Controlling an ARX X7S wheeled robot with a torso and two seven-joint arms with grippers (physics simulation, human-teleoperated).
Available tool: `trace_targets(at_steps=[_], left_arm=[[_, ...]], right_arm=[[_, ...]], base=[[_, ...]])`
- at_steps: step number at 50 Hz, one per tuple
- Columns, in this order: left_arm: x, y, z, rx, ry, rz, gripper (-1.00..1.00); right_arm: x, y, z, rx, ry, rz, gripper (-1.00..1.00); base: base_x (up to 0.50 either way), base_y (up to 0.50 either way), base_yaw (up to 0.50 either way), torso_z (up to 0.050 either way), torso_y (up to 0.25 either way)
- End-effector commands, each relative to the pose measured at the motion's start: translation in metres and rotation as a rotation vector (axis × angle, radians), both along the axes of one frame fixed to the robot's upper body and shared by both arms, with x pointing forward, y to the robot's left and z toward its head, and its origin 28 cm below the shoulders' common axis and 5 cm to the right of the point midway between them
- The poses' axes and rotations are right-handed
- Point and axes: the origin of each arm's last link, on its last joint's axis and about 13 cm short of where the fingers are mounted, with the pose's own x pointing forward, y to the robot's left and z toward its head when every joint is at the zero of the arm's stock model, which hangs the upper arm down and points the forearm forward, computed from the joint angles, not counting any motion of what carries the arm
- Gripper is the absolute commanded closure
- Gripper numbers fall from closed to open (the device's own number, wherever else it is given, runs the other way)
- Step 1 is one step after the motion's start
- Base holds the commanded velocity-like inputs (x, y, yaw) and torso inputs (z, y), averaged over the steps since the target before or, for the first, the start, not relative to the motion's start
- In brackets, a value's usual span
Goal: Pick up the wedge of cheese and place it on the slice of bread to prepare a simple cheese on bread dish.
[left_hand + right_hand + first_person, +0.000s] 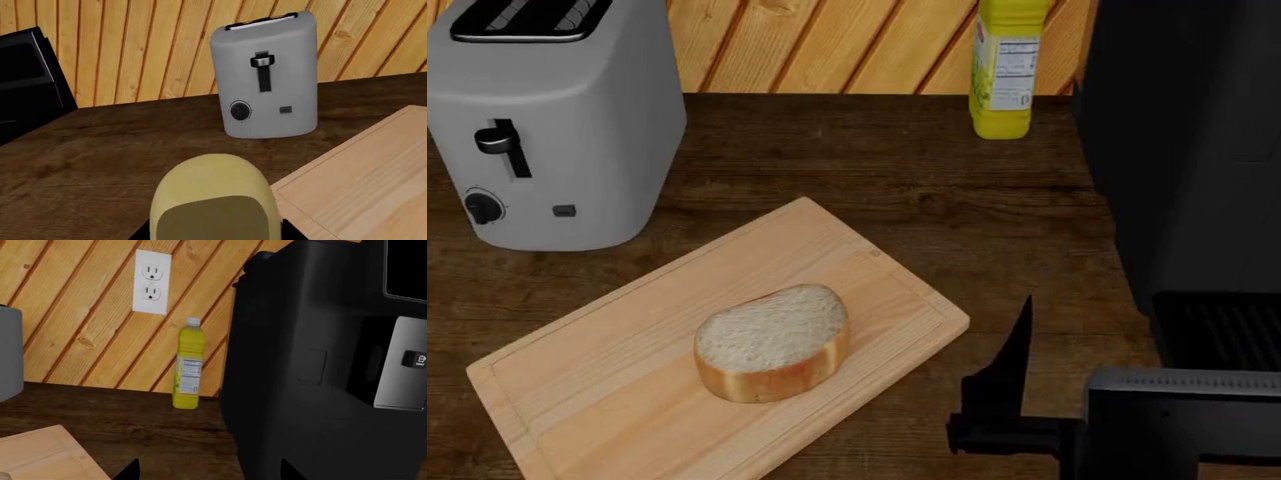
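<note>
The wedge of cheese (213,195), a pale yellow rounded lump, fills the gap between the dark fingers of my left gripper (215,236), which is shut on it above the brown table beside the cutting board. Neither shows in the head view. The slice of bread (771,340), with white crumb and golden crust, lies on the middle of the wooden cutting board (601,370). My right gripper (208,475) is open and empty, low over the table to the right of the board. One of its dark fingers (1016,350) shows in the head view.
A grey toaster (554,120) stands at the back left, also in the left wrist view (267,75). A yellow labelled bottle (1008,70) stands by the wooden wall. A big black appliance (1188,150) fills the right side. The board's corner (360,185) lies right of the cheese.
</note>
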Motion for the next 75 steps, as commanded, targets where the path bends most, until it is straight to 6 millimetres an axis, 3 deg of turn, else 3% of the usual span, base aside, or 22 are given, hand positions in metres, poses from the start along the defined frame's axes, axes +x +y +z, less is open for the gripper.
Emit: trace_targets(at_steps=[1,28,40,75], left_arm=[[0.005,-0.01,0.015,-0.044,-0.036,-0.05,1.0],[0.043,-0.042,0.048,-0.026,-0.103,-0.237,1.0],[0.065,-0.056,0.064,-0.114,-0.084,-0.316,1.0],[0.096,-0.078,0.075,-0.11,-0.074,-0.417,1.0]], right_arm=[[0.001,0.0,0.002,0.0,0.0,0.003,-1.0],[-0.002,-0.001,0.0,0.002,0.002,-0.002,-1.0],[-0.002,-0.001,0.001,0.002,0.003,-0.002,-1.0],[-0.003,-0.001,0.002,0.002,0.005,0.001,-1.0]], base=[[0.0,0.0,0.0,0.0,0.0],[0.0,0.0,0.0,0.0,0.0],[0.0,0.0,0.0,0.0,0.0],[0.0,0.0,0.0,0.0,0.0]])
